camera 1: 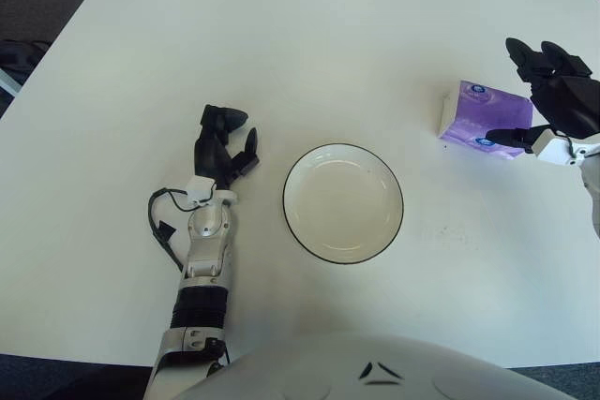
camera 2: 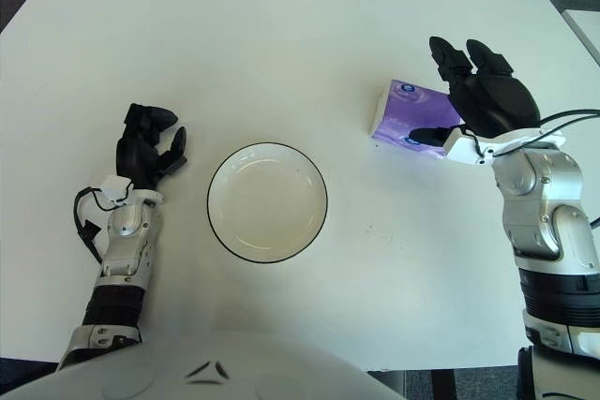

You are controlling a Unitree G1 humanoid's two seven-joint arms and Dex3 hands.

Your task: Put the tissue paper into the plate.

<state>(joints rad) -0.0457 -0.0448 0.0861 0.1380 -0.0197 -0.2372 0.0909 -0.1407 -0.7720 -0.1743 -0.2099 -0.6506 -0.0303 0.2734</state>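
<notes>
one open r hand (camera 2: 469, 100) by tissue pack (camera 2: 408, 116)

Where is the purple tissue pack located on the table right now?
The purple tissue pack lies on the white table at the robot's right, to the right of the round white plate, with the right hand open directly beside it.

No legible text or labels

Purple tissue pack (camera 2: 405, 117) with white side; white plate (camera 2: 267, 201), thin black rim; white table (camera 2: 281, 53).
</notes>
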